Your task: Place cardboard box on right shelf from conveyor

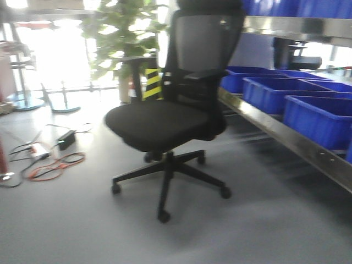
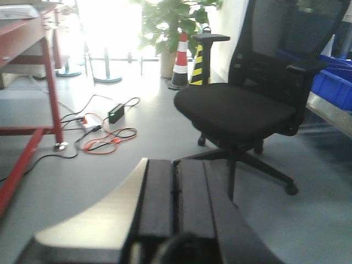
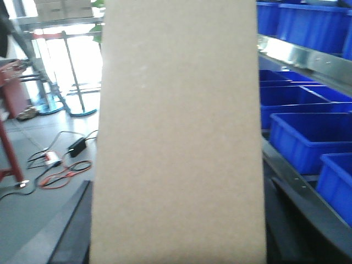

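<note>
One cardboard box filled the right wrist view, clamped between the dark fingers of the right gripper. It hung just left of the right shelf and was not yet on it. The pick-up looked done, and only the placing was left. The left gripper was closed on nothing. Left of the shelf stood one office chair. At least four blue bins sat on the shelf.
</note>
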Robot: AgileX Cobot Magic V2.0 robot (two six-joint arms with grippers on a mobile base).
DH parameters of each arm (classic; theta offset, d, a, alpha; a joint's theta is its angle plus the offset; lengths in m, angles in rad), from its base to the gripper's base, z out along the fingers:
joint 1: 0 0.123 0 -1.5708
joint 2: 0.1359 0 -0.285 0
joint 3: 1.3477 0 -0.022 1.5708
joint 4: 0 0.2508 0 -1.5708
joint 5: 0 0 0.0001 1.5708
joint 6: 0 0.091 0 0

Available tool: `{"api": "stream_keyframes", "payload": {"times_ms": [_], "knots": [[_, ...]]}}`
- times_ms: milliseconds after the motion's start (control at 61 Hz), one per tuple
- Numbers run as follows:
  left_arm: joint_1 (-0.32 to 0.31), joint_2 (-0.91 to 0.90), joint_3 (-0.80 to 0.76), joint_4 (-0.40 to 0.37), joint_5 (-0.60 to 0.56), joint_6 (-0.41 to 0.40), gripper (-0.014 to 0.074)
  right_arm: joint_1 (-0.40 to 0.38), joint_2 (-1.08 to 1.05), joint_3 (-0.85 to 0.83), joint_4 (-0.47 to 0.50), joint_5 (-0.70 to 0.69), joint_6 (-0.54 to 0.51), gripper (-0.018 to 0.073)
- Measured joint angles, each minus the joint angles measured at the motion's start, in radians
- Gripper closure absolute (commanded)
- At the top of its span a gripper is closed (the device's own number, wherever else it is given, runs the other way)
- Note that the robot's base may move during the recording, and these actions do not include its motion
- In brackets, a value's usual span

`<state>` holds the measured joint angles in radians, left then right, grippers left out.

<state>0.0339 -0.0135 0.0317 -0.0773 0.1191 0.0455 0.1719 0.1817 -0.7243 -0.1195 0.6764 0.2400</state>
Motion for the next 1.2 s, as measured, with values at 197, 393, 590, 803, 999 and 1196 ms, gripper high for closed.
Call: {"api": "stream_keyframes", "payload": {"times_ms": [197, 393, 590, 803, 999, 1196], "knots": [[0.015, 0.0, 0.0, 0.0, 0.0, 0.0, 0.0713, 0.0, 0.0, 0.0, 0.0, 0.0, 0.0, 0.0335], [0.019, 0.0, 0.0, 0.0, 0.0, 0.0, 0.0713, 0.0, 0.0, 0.0, 0.0, 0.0, 0.0, 0.0335], [0.021, 0.0, 0.0, 0.0, 0.0, 0.0, 0.0713, 0.0, 0.0, 0.0, 0.0, 0.0, 0.0, 0.0335], [0.021, 0.0, 0.0, 0.0, 0.0, 0.0, 0.0713, 0.0, 0.0, 0.0, 0.0, 0.0, 0.0, 0.0335], [0.021, 0.0, 0.0, 0.0, 0.0, 0.0, 0.0713, 0.0, 0.0, 0.0, 0.0, 0.0, 0.0, 0.0335], [0.021, 0.0, 0.0, 0.0, 0.0, 0.0, 0.0713, 0.0, 0.0, 0.0, 0.0, 0.0, 0.0, 0.0335]]}}
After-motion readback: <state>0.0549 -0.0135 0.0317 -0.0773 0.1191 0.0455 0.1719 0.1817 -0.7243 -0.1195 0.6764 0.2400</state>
